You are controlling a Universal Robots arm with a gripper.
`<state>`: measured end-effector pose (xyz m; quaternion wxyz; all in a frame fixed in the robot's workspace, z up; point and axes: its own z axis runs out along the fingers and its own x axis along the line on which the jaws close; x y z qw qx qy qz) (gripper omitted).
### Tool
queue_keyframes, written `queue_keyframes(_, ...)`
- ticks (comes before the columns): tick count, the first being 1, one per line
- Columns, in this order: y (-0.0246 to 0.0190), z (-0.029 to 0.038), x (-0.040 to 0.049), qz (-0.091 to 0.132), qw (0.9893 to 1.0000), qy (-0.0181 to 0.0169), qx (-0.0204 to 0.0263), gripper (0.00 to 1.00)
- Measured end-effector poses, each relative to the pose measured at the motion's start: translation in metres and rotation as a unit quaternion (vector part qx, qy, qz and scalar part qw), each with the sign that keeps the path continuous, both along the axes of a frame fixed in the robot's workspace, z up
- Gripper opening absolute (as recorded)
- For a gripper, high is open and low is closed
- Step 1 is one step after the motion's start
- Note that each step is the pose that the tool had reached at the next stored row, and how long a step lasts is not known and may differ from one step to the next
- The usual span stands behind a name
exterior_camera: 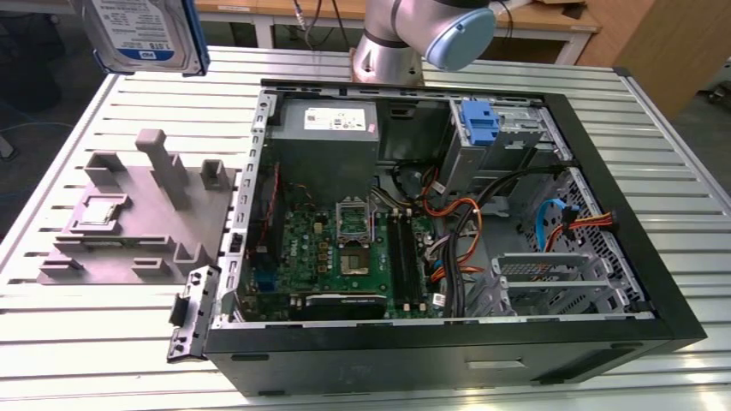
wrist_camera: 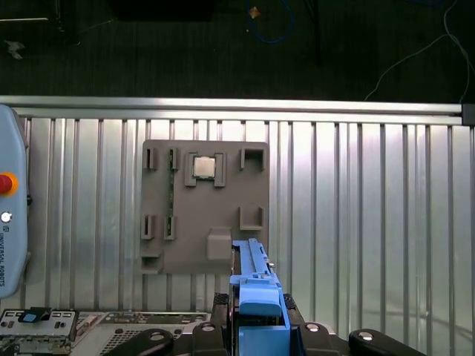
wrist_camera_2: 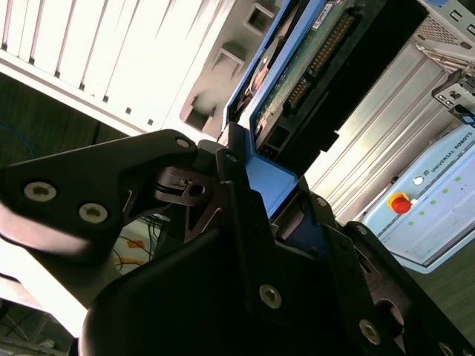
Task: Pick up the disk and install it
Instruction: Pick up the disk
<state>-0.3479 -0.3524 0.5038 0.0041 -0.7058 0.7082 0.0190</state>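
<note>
In the exterior view I see the disk (exterior_camera: 143,34) hanging upright in the air, label toward the camera. It sits over the counter's (exterior_camera: 103,342) far corner on the exterior view's left, clear of the surface. Below it, along that same counter edge, stands the grey fixture (exterior_camera: 137,214). The open computer case (exterior_camera: 457,342) takes the middle of the counter, with a blue bracket (exterior_camera: 480,124) in its far bay. The arm (exterior_camera: 395,34) rises from the counter's far edge.

In the second wrist view the gripper (wrist_camera_2: 260,167) is clenched on the disk (wrist_camera_2: 312,59). The black fingers (wrist_camera_2: 241,208) press from both sides on the blue carrier frame at the disk's near end. The rest of the drive runs away from them with its green circuit-board face showing.

In the first wrist view I look down past the gripper (wrist_camera: 256,315). The disk (wrist_camera: 256,285) shows edge-on, its blue frame between the fingers, above the grey fixture's (wrist_camera: 204,222) edge nearest the case. A small silver chip (wrist_camera: 204,167) sits in one fixture pocket. A pale pendant (wrist_camera: 11,222) lies at the counter's edge.
</note>
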Motion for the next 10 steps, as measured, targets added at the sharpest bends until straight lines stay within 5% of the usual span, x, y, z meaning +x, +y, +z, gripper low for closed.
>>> queue_keyframes(10, 0.0000, 0.0000, 0.0045, 0.000, 1.0000, 0.0000, 0.0000, 0.37)
